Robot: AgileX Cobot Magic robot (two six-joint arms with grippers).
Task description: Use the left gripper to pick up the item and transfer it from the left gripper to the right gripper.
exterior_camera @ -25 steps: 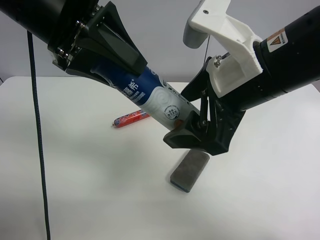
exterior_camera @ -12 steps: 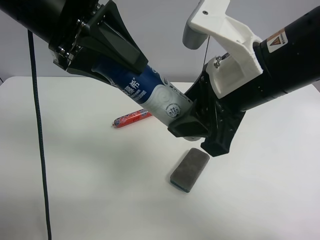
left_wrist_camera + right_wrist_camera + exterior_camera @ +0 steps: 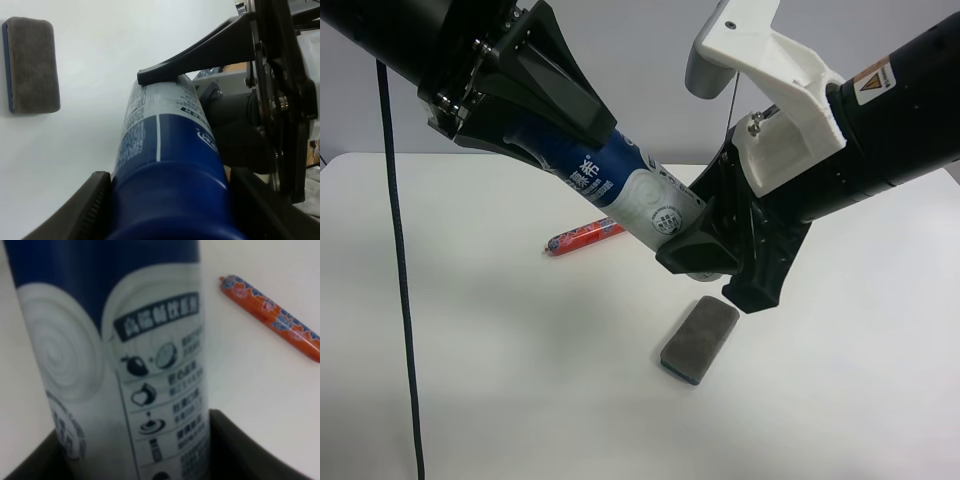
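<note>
Bottle (image 3: 630, 195) hangs tilted above the table (image 3: 470, 350). Fingers of our left gripper (image 3: 582, 150) clamp its blue end. Those of our right gripper (image 3: 698, 220), open a second ago, now close on its white end. We judge the left can let go next.

White tabletop (image 3: 470, 400) spreads under left tool (image 3: 588, 150) and right tool (image 3: 705, 228), soft shadows on it. Plain pale grey wall (image 3: 650, 70) behind both. Even diffuse light.

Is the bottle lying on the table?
No, the bottle hangs in the air above the table, held by the left gripper.
</note>
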